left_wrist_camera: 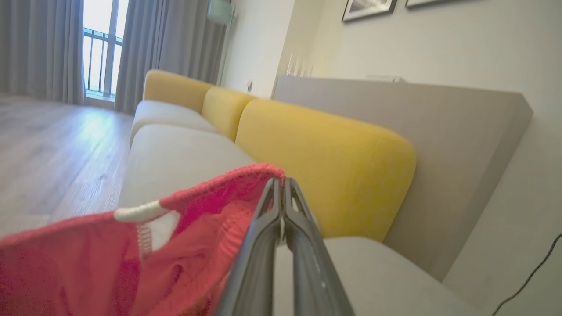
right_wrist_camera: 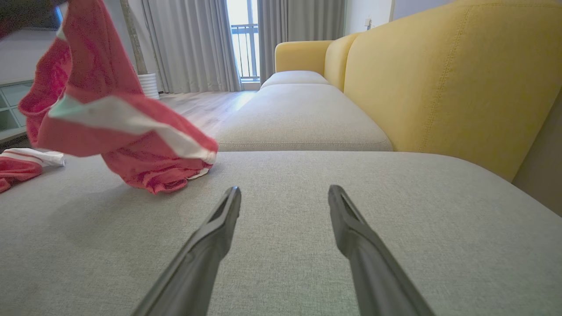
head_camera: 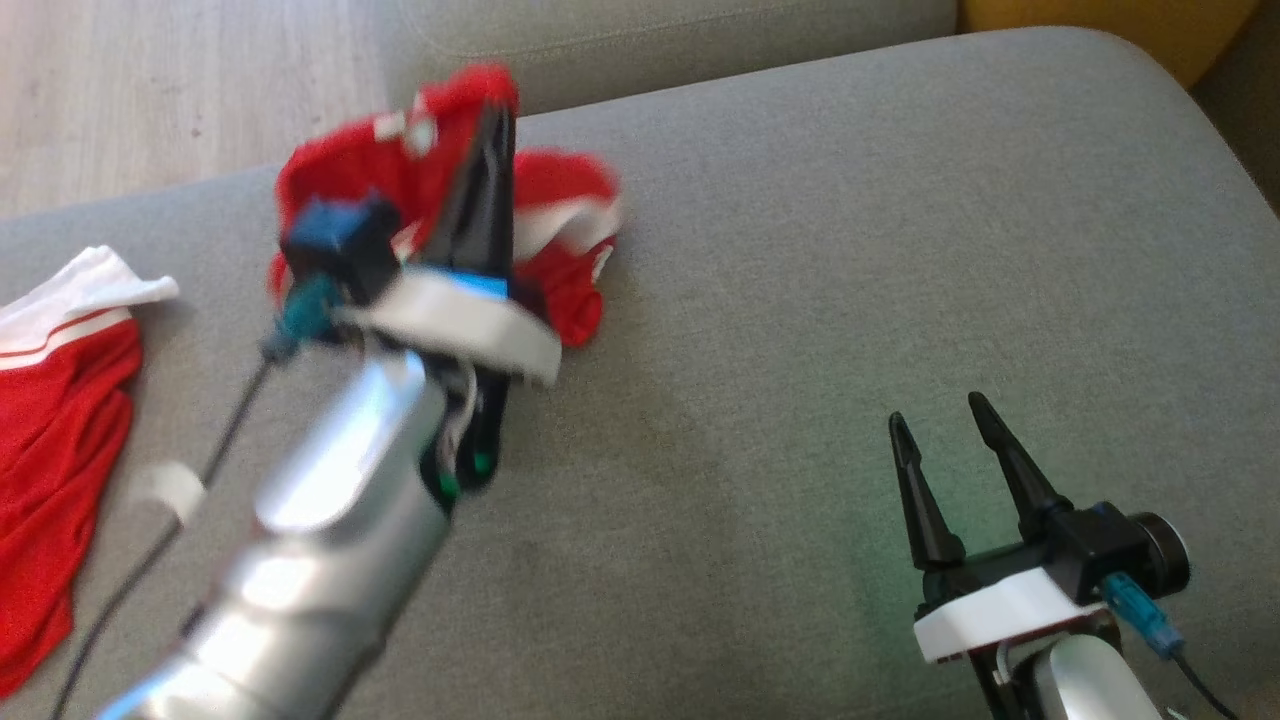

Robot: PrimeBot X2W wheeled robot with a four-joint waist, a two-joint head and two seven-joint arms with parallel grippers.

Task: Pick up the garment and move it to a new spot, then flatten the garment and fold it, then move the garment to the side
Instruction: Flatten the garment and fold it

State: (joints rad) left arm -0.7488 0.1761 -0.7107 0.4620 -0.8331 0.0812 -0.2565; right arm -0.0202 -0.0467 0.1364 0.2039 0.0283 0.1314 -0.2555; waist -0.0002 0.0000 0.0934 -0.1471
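Grey woven fabric covers the broad, round-edged seat cushion (head_camera: pixel 800 300) that fills the foreground, its weave fine and flat with a stitched seam along the front edge. Nearest, at the lower right of the head view, the right gripper (head_camera: pixel 938 410) hovers low over bare cushion with its 2 dark tapered fingers spread wide and nothing between them. Farther in and to the left, the left gripper (head_camera: pixel 498 115) is raised on its silver forearm, its 2 fingers pressed together on the ribbed hem of the red garment (head_camera: pixel 350 170). That garment is thin and soft, with white bands and a small white label; it hangs bunched from the pinch, and its lowest folds reach down to the cushion near the middle of the seat. At the far left edge of the same cushion lies a second red garment (head_camera: pixel 60 430) with a white striped border, crumpled and well apart from the held one. Beyond the seat come another grey cushion (right_wrist_camera: pixel 298 114) and the plump mustard-yellow backrests (right_wrist_camera: pixel 439 87), rounded at the corners and slightly nubbly. Pale wood-plank floor (right_wrist_camera: pixel 202 105) runs past the sofa toward long grey pleated curtains (right_wrist_camera: pixel 193 44) that flank a bright window (right_wrist_camera: pixel 246 39) with a railing outside.
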